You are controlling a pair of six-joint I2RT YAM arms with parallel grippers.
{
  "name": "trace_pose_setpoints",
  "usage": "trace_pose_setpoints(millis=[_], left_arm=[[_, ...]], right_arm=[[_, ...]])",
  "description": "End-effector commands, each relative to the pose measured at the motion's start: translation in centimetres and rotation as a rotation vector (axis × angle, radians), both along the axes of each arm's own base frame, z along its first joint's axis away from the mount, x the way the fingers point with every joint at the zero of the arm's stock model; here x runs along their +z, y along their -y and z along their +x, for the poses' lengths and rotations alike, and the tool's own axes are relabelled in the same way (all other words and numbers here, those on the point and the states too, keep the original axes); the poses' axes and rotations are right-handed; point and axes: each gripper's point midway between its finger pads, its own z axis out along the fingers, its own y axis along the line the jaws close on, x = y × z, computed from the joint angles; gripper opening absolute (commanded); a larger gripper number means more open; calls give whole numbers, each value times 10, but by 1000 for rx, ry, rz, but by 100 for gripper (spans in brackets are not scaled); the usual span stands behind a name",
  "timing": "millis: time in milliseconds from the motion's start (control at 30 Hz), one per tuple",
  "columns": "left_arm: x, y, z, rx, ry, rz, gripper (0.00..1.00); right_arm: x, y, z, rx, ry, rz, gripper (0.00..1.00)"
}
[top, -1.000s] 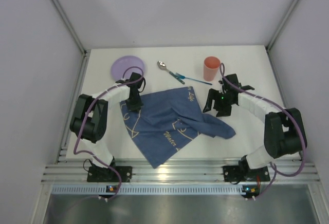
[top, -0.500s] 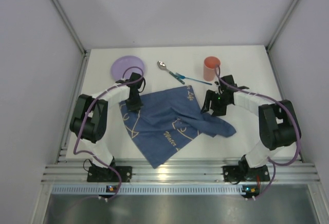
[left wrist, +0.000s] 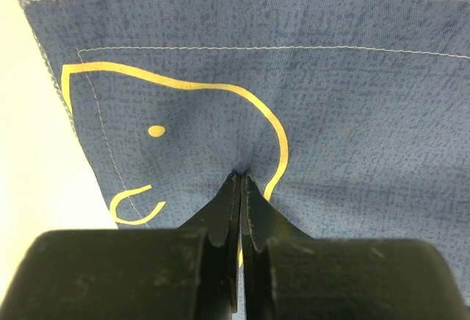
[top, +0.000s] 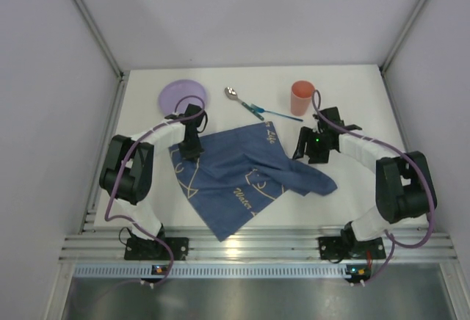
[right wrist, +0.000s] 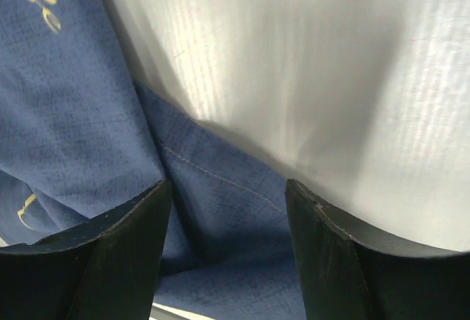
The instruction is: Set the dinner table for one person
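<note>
White matte rectangular bench (top: 345, 81), lying ahead of both arms: rumpled blue fish-print cloth (top: 235, 173) at near-centre, pinched near its far-left corner by closed left fingers (left wrist: 224, 221), right fingers (right wrist: 125, 239) apart over its right fold, presumably for spreading flat.

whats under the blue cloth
Around the blue cloth only the white dinner table shows, so it lies on that. The cloth is opaque and folded over itself on the right, so anything beneath is covered from view.
</note>
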Motion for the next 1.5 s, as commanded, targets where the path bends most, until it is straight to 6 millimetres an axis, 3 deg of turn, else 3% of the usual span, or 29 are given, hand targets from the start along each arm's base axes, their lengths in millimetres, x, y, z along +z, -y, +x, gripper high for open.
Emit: trace_pose_setpoints(millis=[0, 167, 333, 433, 467, 500, 600, 633, 667, 700, 733, 833, 933, 1067, 1200, 1467], left_arm=[[-6, -11, -13, 7, -53, 38, 0], [-7, -11, -12, 2, -56, 37, 0], [-4, -12, -15, -8, -67, 44, 0], [32, -6, -7, -68, 8, 103, 0], [52, 1, 0, -90, 58, 117, 0], [74, 6, 0, -111, 110, 120, 11], [106, 44, -18, -221, 168, 84, 35], [109, 66, -35, -255, 158, 53, 52], [109, 75, -47, -274, 147, 45, 58], [109, 78, -64, -288, 117, 45, 62], [106, 91, -81, -285, 101, 25, 68], [84, 94, -134, -253, -26, -35, 69], [51, 81, -194, -209, -170, -81, 69], [33, 79, -247, -204, -268, -117, 72], [14, 98, -270, -211, -272, -169, 73], [-18, 135, -244, -207, -165, -243, 74]], right_arm=[[-10, -14, -6, 64, -2, -50, 64], [-28, -19, -14, 82, -42, -132, 62], [-42, -7, -12, 62, -70, -202, 56], [-26, -8, -8, 54, -43, -164, 64], [-6, -9, -2, 46, 6, -140, 71], [4, -5, -3, 32, 18, -144, 75], [51, 7, 6, -28, 114, -127, 87], [57, 14, 1, -41, 105, -131, 91], [73, 21, 4, -68, 138, -122, 95], [75, 26, 1, -84, 130, -135, 100], [77, 32, -5, -97, 107, -145, 100], [72, 43, -18, -151, 59, -142, 100], [53, 51, -38, -192, -14, -119, 100], [37, 63, -50, -217, -59, -116, 100], [30, 70, -53, -230, -73, -114, 100], [13, 80, -55, -227, -109, -142, 100]])
